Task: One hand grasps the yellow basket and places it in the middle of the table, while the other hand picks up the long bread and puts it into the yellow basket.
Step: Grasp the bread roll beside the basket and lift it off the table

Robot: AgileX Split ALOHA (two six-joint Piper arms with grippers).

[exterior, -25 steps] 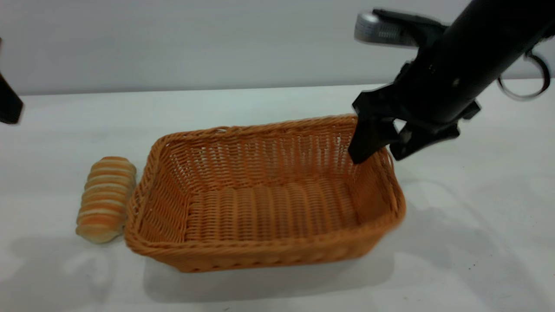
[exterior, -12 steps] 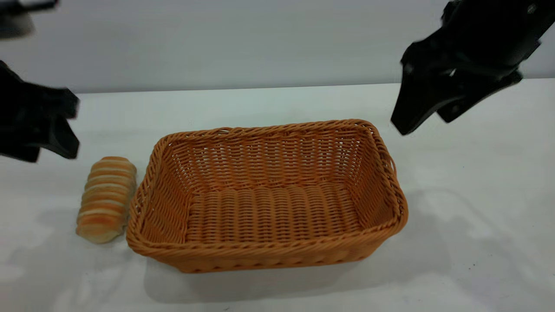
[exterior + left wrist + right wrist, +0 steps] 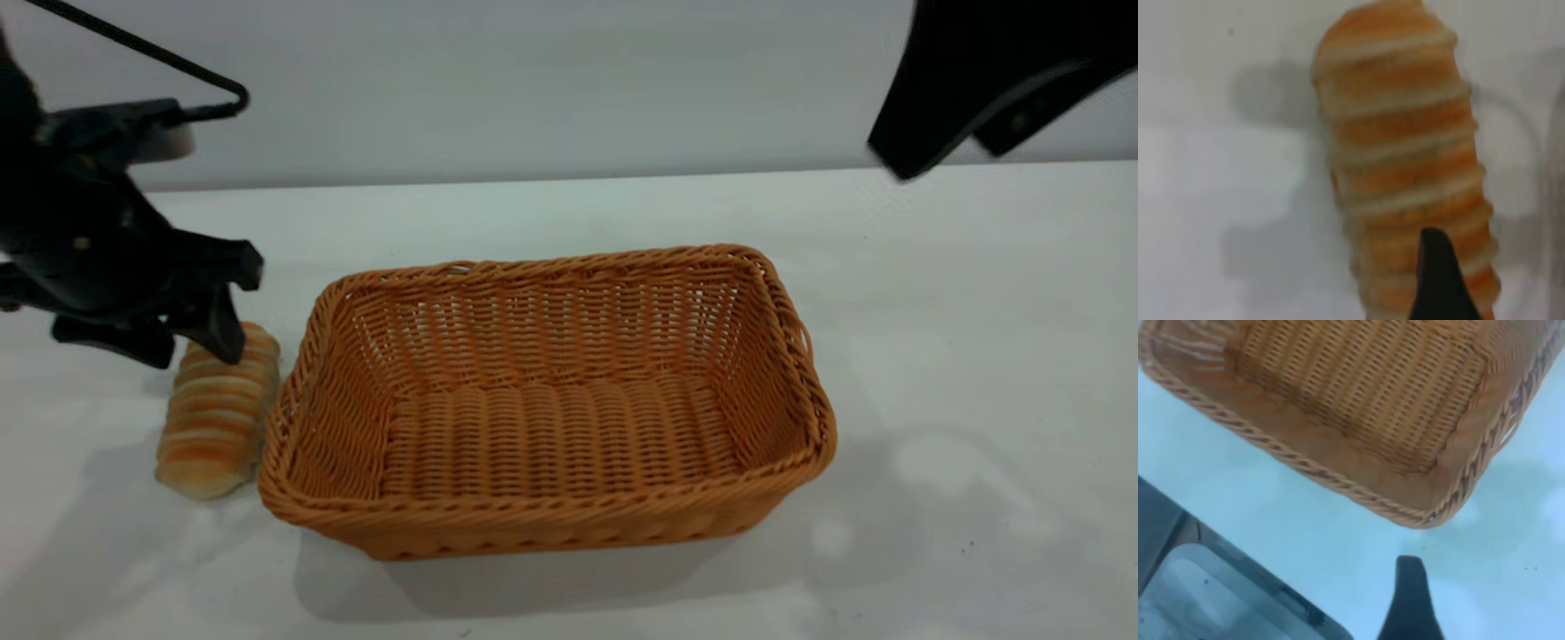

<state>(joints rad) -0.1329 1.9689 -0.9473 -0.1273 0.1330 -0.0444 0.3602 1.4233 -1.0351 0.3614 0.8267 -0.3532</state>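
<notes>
The yellow basket (image 3: pixel 533 520), orange-tan wicker, stands empty at the middle of the white table (image 3: pixel 978 356). It also shows in the right wrist view (image 3: pixel 1358 400). The long bread (image 3: pixel 213 427), striped orange and cream, lies on the table against the basket's left end. It fills the left wrist view (image 3: pixel 1405 167). My left gripper (image 3: pixel 191 356) is open and low over the bread's far end, one finger (image 3: pixel 1435 280) above the bread. My right gripper (image 3: pixel 938 156) is open and empty, raised high off the basket's far right corner.
A grey wall runs behind the table's far edge. In the right wrist view the table's edge and a grey panel (image 3: pixel 1218 593) beyond it show past the basket's corner. Bare table lies right of the basket and in front of it.
My right gripper left the basket's right rim and rose up and to the right. My left gripper came in from the left and down to the bread. The basket stays put.
</notes>
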